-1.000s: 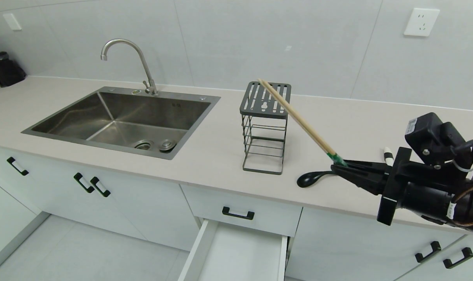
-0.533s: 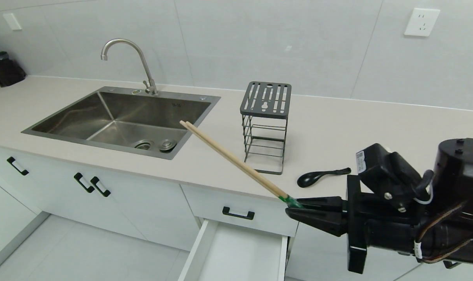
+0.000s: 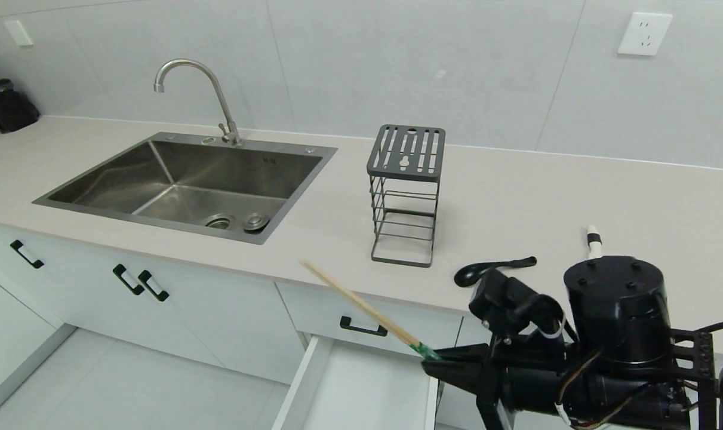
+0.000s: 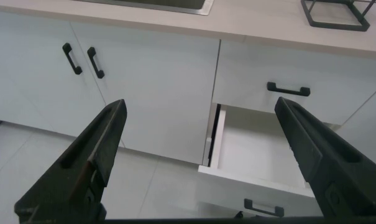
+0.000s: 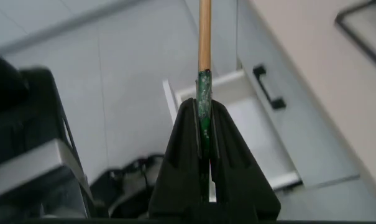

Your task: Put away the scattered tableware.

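My right gripper [image 3: 436, 361] is shut on the green-tipped end of a pair of wooden chopsticks [image 3: 361, 306], held in front of the counter above the open white drawer [image 3: 361, 388]. The chopsticks [image 5: 204, 31] stick straight out from the shut fingers [image 5: 189, 134], over the drawer [image 5: 237, 124]. A black spoon [image 3: 486, 270] lies on the counter near the front edge, right of the wire rack. A white utensil with a black band [image 3: 592, 239] lies farther right. My left gripper [image 4: 206, 168] is open, low in front of the cabinets, facing the drawer [image 4: 262, 155].
A dark wire rack [image 3: 406, 194] stands mid-counter. The steel sink [image 3: 188, 185] with its faucet [image 3: 203, 89] is on the left. Closed cabinet doors with black handles [image 3: 140, 280] run under the counter [image 3: 636, 197]. A wall socket [image 3: 645, 33] is up right.
My right arm has swung down and toward the drawer with the chopsticks, from above the counter beside the rack to in front of the counter edge. The black spoon stays put.
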You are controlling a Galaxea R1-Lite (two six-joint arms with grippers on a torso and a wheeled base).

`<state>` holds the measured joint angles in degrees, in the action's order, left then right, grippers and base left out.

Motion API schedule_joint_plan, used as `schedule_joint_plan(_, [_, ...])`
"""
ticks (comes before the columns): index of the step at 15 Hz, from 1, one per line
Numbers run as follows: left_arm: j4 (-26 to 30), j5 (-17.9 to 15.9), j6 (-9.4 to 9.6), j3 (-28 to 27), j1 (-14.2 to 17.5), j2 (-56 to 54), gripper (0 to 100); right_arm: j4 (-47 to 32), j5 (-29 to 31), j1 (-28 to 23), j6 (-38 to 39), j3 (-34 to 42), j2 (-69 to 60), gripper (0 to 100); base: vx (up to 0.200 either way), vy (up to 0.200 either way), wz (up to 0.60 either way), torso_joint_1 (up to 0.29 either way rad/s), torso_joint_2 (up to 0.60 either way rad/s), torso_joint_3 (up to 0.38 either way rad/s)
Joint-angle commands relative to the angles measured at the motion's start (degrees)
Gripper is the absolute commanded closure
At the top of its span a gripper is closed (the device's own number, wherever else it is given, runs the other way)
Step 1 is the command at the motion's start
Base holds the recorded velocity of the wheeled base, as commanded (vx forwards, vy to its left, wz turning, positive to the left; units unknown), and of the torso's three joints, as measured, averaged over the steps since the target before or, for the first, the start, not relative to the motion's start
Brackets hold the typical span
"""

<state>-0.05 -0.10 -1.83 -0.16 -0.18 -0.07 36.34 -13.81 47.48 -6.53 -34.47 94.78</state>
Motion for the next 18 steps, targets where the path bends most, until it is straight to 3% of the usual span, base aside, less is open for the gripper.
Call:
schedule_joint_plan(1, [0.0, 0.0, -0.02, 0.0, 0.0, 0.1, 0, -3.6, 0.0, 0.1, -3.0, -0.6, 0.8, 100, 0.0, 0.0, 0.0, 0.0, 0.0, 0.0])
schedule_joint_plan(3, [0.0, 0.0, -0.02, 0.0, 0.0, 0.1, 0, -7.5, 0.5, -0.1, -4.5, -3.7, 2.2, 100, 0.0, 0.0, 0.0, 0.0, 0.0, 0.0])
schedule_joint_plan(14, [0.0, 0.0, -0.02, 0.0, 0.0, 0.1, 0, -4.9, 0.9, -0.1, -5.0, -7.0, 2.0, 100, 0.0, 0.0, 0.0, 0.0, 0.0, 0.0])
schedule_joint_plan(16, [0.0, 0.0, -0.02, 0.1, 0.0, 0.1, 0, -5.0, -2.5, -0.1, -11.6, -7.6, 2.3, 100, 0.0, 0.0, 0.0, 0.0, 0.0, 0.0])
schedule_joint_plan(18, [0.0, 0.0, -0.02, 0.0, 0.0, 0.1, 0, -5.4, -2.4, -0.2, -12.1, -8.2, 2.8, 100, 0.0, 0.0, 0.0, -0.023, 0.04, 0.025])
